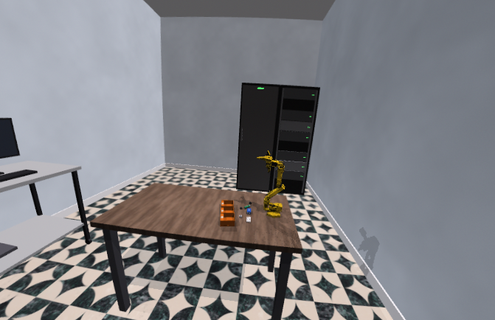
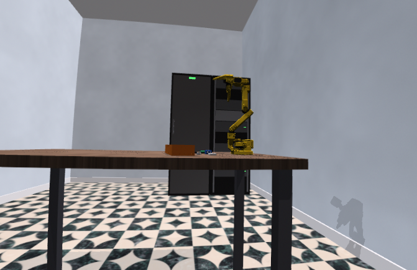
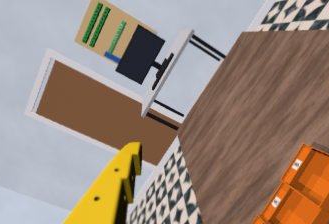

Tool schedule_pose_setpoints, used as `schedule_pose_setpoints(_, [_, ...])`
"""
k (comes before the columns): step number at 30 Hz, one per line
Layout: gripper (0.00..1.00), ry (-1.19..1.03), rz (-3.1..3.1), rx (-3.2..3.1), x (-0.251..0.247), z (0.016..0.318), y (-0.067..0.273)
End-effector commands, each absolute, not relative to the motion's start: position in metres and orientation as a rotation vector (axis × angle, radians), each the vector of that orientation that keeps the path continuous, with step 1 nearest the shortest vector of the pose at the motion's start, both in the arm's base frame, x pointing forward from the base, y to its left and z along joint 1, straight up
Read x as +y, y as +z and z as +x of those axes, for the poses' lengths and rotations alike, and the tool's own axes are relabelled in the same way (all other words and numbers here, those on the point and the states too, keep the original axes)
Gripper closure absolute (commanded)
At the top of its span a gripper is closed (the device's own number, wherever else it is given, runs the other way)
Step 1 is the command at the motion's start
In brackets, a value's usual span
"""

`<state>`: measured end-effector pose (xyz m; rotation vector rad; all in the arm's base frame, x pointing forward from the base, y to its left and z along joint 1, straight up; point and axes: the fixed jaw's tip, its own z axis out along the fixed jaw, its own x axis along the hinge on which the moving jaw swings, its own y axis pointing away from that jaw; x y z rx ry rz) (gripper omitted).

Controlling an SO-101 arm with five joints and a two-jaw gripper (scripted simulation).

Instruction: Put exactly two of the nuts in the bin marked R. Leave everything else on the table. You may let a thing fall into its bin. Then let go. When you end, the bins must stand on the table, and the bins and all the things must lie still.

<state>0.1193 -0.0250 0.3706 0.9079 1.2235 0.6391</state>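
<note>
Several small parts (image 1: 244, 211), the nuts probably among them though too tiny to pick out, lie on the table (image 1: 172, 211) between arm base and orange bins (image 1: 226, 213), well below the raised, wide-open, empty gripper (image 2: 228, 86).

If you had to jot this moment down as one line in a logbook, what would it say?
arm: raised high above the table | claw: open, empty | orange bins: standing on table | small parts: lying beside bins

Arm (image 2: 243, 104) raised high, pincer (image 2: 227, 87) seemingly agape.
</note>
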Motion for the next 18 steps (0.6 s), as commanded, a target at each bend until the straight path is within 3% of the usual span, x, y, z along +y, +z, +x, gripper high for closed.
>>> schedule_pose_setpoints(1, [0.0, 0.622, 0.905, 1.244, -0.026, 0.123, 0.368])
schedule_pose_setpoints(18, [0.0, 0.5, 0.893, 1.4, -0.032, 0.15, 0.347])
